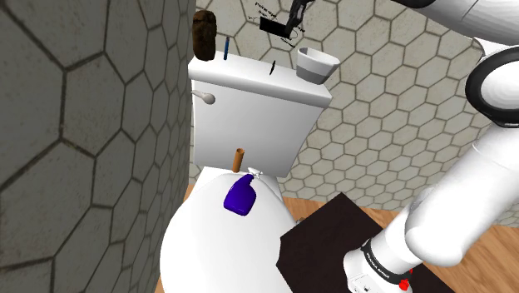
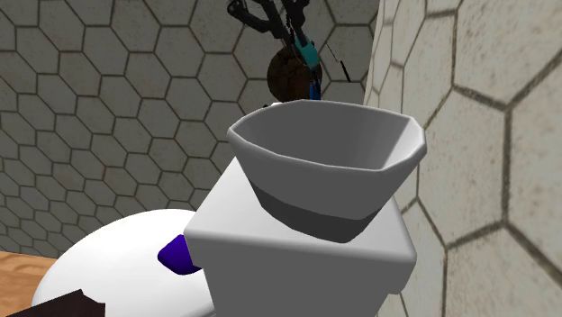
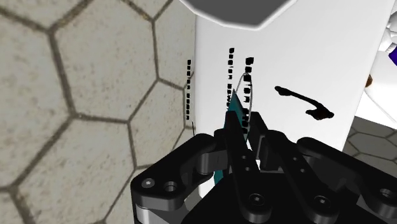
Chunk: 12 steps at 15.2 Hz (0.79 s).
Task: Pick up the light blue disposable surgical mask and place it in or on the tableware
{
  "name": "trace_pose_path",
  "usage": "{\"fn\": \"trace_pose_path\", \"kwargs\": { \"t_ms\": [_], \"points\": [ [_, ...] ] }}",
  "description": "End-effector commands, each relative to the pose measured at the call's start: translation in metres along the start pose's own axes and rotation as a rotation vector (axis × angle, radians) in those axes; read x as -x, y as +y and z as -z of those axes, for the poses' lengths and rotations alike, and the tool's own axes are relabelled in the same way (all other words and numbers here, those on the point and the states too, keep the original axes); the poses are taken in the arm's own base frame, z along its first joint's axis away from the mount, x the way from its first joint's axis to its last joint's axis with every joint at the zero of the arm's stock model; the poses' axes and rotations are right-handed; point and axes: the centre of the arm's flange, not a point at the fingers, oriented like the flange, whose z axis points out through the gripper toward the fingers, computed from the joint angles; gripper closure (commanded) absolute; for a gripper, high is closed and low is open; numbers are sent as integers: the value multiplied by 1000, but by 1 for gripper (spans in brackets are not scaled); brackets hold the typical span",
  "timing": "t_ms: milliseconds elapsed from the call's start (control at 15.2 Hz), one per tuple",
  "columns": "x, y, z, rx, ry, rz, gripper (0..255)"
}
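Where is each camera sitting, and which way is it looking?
Shoulder view: beside the stand, looking down over the toilet tank; the white arm and gripper show.
Second exterior view: by the bowl on the tank, facing the wall; the gripper shows up high, holding the teal mask.
Wrist view: on the hand, looking at the tank top; its black fingers clasp the mask.
Both outside views share the bowl and the purple bottle.
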Motion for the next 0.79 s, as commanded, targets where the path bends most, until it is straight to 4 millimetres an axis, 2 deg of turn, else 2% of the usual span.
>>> {"fn": "trace_pose_path", "kwargs": {
  "t_ms": [0, 330, 726],
  "points": [
    [0, 5, 9, 0, 0, 0, 255],
    [-2, 16, 29, 0, 0, 0, 255],
    [77, 27, 24, 0, 0, 0, 255]
  ]
}}
